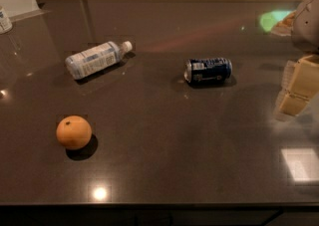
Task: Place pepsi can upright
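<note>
The pepsi can [208, 70] is dark blue with silver ends and lies on its side on the dark countertop [164, 160], right of centre, its silver end facing left. My gripper [295, 101] is at the right edge of the camera view, pale yellow, hanging above the counter to the right of the can and slightly nearer to me. It is well apart from the can and touches nothing.
A clear plastic bottle [97, 58] with a pale label and white cap lies on its side at the back left. An orange [74, 132] sits at the front left. A small container [4, 20] shows at the far left edge. The counter's front edge runs along the bottom.
</note>
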You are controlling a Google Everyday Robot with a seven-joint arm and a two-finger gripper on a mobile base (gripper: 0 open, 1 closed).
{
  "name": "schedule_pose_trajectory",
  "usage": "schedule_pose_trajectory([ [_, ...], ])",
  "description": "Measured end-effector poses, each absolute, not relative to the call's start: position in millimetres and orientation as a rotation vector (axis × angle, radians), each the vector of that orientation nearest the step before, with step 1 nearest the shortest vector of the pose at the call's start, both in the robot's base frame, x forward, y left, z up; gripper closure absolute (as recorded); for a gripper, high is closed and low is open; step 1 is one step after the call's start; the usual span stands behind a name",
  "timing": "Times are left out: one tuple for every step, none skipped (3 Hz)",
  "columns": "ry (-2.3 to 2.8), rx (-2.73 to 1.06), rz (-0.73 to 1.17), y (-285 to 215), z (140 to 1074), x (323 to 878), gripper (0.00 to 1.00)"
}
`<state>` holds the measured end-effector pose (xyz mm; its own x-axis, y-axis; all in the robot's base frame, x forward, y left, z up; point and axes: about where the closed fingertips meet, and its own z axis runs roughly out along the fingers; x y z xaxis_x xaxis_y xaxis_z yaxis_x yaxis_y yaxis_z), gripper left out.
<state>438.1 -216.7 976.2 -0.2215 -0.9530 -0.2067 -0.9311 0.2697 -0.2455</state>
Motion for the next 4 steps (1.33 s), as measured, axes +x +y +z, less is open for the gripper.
schedule_pose_trajectory([
  [2.235,-1.720,-0.102,-216.3,976.2,438.8,0.00],
  [2.268,-1.678,-0.141,-212.8,975.6,445.2,0.00],
  [2.279,-1.682,-0.179,-203.0,969.0,474.7,0.00],
  [2.270,-1.713,-0.190,-198.1,958.8,511.7,0.00],
])
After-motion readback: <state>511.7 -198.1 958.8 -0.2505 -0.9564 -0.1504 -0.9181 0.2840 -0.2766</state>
